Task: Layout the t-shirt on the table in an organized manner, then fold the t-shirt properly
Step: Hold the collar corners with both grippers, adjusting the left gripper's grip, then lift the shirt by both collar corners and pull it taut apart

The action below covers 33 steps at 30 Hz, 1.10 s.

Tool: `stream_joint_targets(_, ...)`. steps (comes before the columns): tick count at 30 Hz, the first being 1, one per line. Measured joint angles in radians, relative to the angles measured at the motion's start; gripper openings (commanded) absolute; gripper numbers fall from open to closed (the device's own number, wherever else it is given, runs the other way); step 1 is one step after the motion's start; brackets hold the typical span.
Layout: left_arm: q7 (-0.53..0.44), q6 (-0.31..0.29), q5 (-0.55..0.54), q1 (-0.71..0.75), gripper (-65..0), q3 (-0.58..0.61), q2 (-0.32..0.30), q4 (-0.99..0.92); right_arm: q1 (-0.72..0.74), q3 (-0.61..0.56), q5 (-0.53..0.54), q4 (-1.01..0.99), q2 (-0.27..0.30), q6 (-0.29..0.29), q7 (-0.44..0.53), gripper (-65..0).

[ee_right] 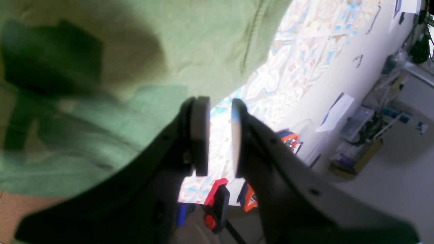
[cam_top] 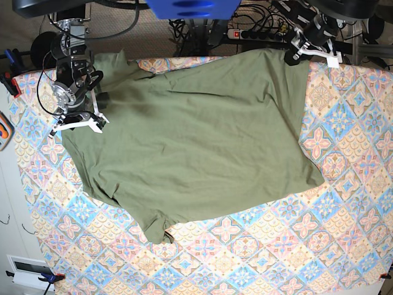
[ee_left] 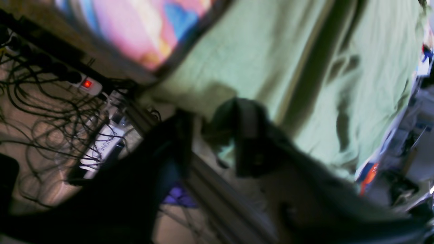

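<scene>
Olive-green t-shirt (cam_top: 190, 135) lies spread on the patterned surface (cam_top: 344, 203). Right hand (ee_right: 220, 135) part shut, pads apart, empty, over shirt's left edge. Left hand (cam_top: 293, 56) at far right corner; grip indeterminate.

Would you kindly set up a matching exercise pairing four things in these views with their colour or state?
Things:
1. t-shirt
2. table
3. right end effector
4. power strip switch

Descriptions:
A. lit red
B. olive green, spread flat
C. pads apart, nothing between them
D. covered in a blue, pink and cream tile pattern

Pairs: 1-B, 2-D, 3-C, 4-A
</scene>
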Motion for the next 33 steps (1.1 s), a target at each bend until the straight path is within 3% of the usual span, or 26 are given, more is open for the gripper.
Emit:
stream_joint_targets(6,-0.006,-0.046,-0.018,0.035,-65.0,0.0,-0.002,0.083,0.0,0.0,0.0,0.0,-0.001,0.0,0.0,-54.4)
stream_joint_targets(17,0.004,-0.046,-0.053,0.026,-65.0,-0.139,-0.001,0.15,0.0,0.005,0.0,0.0,0.0,0.0,-0.005,-54.1)
stream_joint_targets(23,0.007,-0.046,-0.099,0.032,-65.0,-0.176,-0.002,0.151,-0.003,0.169,-0.003,0.0,-0.008,-0.002,-0.013,-54.0)
stream_joint_targets(27,0.004,-0.046,-0.098,0.032,-65.0,-0.195,-0.004,0.151,-0.002,0.244,0.153,-0.004,-0.006,0.0,-0.09,-49.7)
stream_joint_targets(31,0.005,-0.046,-0.099,0.027,-65.0,-0.187,-0.016,0.151,-0.001,0.344,0.396,-0.006,-0.006,-0.002,-0.142,-38.0)
stream_joint_targets(33,0.023,-0.045,-0.094,0.019,-65.0,-0.177,-0.018,0.151,-0.006,0.4,0.463,-0.006,-0.006,-0.003,-0.175,-33.3)
